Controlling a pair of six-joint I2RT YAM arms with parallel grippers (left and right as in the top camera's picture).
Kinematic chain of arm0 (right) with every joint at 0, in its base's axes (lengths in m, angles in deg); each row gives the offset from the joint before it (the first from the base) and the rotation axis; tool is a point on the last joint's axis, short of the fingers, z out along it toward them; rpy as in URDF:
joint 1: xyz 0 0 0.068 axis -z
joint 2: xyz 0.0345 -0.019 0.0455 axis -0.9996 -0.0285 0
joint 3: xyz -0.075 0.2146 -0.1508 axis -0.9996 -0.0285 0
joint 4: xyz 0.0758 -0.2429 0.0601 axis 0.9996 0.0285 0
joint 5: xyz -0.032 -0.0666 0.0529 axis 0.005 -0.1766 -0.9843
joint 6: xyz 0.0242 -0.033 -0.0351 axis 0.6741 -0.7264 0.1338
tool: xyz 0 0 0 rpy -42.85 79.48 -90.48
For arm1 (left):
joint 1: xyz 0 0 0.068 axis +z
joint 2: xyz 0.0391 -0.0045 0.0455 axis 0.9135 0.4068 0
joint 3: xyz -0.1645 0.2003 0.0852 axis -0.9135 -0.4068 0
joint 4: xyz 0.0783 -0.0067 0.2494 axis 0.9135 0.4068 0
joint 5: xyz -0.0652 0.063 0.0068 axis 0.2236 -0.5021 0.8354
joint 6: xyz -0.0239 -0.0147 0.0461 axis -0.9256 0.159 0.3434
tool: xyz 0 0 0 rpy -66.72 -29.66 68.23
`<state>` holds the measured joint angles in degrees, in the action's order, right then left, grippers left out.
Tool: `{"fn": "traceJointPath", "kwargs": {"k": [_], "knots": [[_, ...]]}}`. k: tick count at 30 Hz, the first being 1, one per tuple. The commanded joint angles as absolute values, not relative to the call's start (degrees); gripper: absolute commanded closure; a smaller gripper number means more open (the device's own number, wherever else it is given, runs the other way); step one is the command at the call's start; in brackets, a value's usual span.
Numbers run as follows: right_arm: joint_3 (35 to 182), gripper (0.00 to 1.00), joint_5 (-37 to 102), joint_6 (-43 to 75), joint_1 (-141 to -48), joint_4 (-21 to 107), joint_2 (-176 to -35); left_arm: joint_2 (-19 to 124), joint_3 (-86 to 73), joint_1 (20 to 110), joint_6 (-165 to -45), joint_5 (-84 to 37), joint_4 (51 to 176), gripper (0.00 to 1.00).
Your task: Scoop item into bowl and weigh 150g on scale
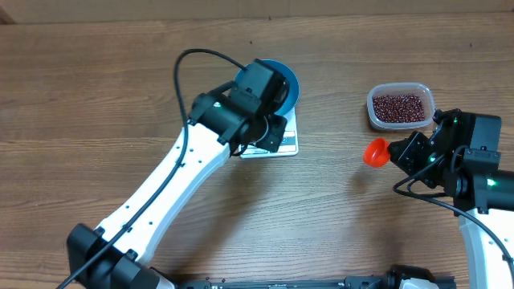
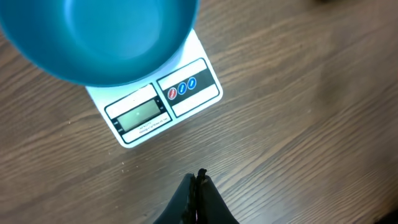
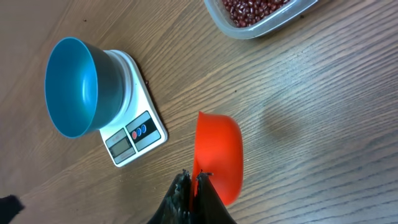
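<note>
**Item:** small dark red beans point(image 3: 255, 9). They are judged light, hard, loose and apt to roll, so they are better lifted by scoop than pinched. They are kept in a clear tub point(image 1: 399, 106) on the table point(image 1: 120, 80), well apart from the scale point(image 2: 186, 87).
**Bowl** point(image 2: 99, 37)**:** seated empty on the scale.
**Left claw** point(image 2: 197, 183)**:** closed on nothing.
**Right claw** point(image 3: 194, 182)**:** clamped on an orange scoop point(image 3: 217, 155).

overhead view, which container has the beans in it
The clear plastic tub at the right edge, full of dark red beans; the blue bowl on the scale is empty.
</note>
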<state>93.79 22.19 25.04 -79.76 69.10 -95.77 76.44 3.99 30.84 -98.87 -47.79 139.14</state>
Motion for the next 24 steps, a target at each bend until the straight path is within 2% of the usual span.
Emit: {"fn": "traceJointPath", "kwargs": {"k": [1,6,14,24], "knots": [[95.4,0.96,23.2,24.4,-79.6,68.5,-95.7,78.1,4.0,30.6,-94.3,-47.9,139.0,0.96],[95.4,0.96,23.2,24.4,-79.6,68.3,-95.7,78.4,4.0,30.5,-97.1,-48.6,137.3,0.96],[95.4,0.96,23.2,24.4,-79.6,67.9,-95.7,81.7,2.3,28.5,-94.1,-63.9,135.3,0.96],[95.3,0.96,23.2,24.4,-79.6,67.6,-95.7,81.9,-6.9,28.0,-91.9,-63.7,124.2,0.96]]}}
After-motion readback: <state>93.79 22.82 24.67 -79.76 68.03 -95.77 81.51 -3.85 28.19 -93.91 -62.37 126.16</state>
